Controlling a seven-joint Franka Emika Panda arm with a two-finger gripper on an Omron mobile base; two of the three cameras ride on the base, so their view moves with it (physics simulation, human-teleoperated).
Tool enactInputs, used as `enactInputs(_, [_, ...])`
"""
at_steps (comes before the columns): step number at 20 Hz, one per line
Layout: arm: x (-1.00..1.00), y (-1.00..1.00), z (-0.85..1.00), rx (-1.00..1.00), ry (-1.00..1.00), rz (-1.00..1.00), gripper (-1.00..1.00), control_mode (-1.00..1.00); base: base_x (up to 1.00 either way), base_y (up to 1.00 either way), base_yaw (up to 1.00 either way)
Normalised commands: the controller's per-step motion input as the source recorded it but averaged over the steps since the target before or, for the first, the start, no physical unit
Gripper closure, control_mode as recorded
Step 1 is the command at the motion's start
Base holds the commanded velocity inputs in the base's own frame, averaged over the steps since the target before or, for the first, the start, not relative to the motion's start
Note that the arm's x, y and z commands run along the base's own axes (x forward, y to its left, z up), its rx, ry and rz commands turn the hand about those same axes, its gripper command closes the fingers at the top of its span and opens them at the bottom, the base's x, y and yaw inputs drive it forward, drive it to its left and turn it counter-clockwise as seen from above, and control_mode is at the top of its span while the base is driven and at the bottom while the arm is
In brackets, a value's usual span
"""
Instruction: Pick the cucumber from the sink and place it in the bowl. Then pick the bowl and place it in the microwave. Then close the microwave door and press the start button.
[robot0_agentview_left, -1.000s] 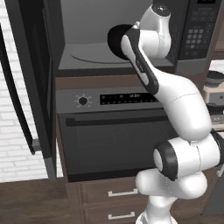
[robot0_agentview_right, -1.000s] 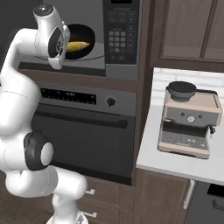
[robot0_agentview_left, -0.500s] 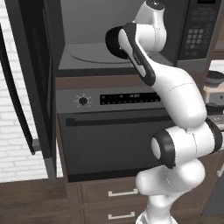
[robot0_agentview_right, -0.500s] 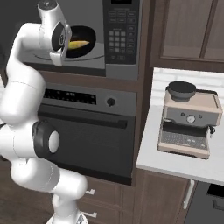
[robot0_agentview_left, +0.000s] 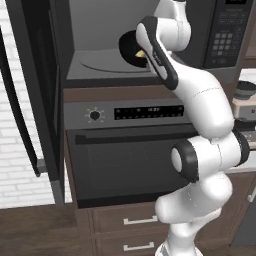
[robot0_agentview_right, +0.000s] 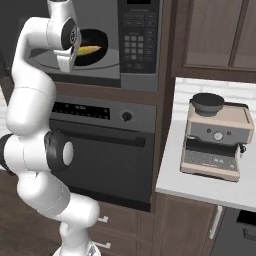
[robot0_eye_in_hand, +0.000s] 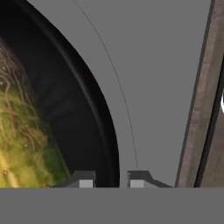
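The tool (robot0_eye_in_hand: 112, 181) sits low inside the microwave (robot0_agentview_right: 100, 45), its two dark fingertips (robot0_eye_in_hand: 85, 180) straddling the rim of the black bowl (robot0_eye_in_hand: 74, 109): one tip stands over the bowl's inner wall, the other over the grey turntable outside it. The jaws stand a little apart with the rim between them, and whether they press on it cannot be told. Just inside the near tip, the yellow-green cucumber (robot0_eye_in_hand: 19, 131) lies in the bowl, its rough skin close by. From the right base camera the cucumber (robot0_agentview_right: 89, 49) rests across the bowl (robot0_agentview_right: 98, 39) on the microwave floor, just beyond the white wrist. To the tool's outer side runs the brown cabinet edge. The microwave door (robot0_agentview_left: 42, 85) hangs wide open, well off to the left. Below the tool is the oven (robot0_agentview_left: 135, 155); far to its right a coffee machine (robot0_agentview_right: 215, 137) stands on the worktop (robot0_agentview_right: 200, 187).
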Motion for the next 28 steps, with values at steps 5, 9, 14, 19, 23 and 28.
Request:
enactInputs(5, [-0.21, 0.18, -0.31, 0.0, -0.11, 0.01, -1.0, -1.0, 0.0, 0.0, 0.0])
enactInputs(9, [-0.28, 0.16, -0.33, 0.0, -0.16, 0.02, -1.0, -1.0, 0.0, 0.0, 0.0])
enactInputs(14, [-0.52, 0.14, -0.25, 0.0, -0.26, 0.01, -1.0, -1.0, 0.0, 0.0, 0.0])
enactInputs(19, [-0.26, 0.04, 0.11, 0.0, -0.31, 0.0, -1.0, -1.0, 0.0, 0.0, 0.0])
enactInputs(23, [-0.09, 0.02, 0.21, 0.0, -0.3, 0.0, -1.0, -1.0, 0.0, 0.0, 0.0])
enactInputs(28, [0.05, 0.0, 0.18, 0.0, -0.29, 0.0, -1.0, -1.0, 0.0, 0.0, 0.0])
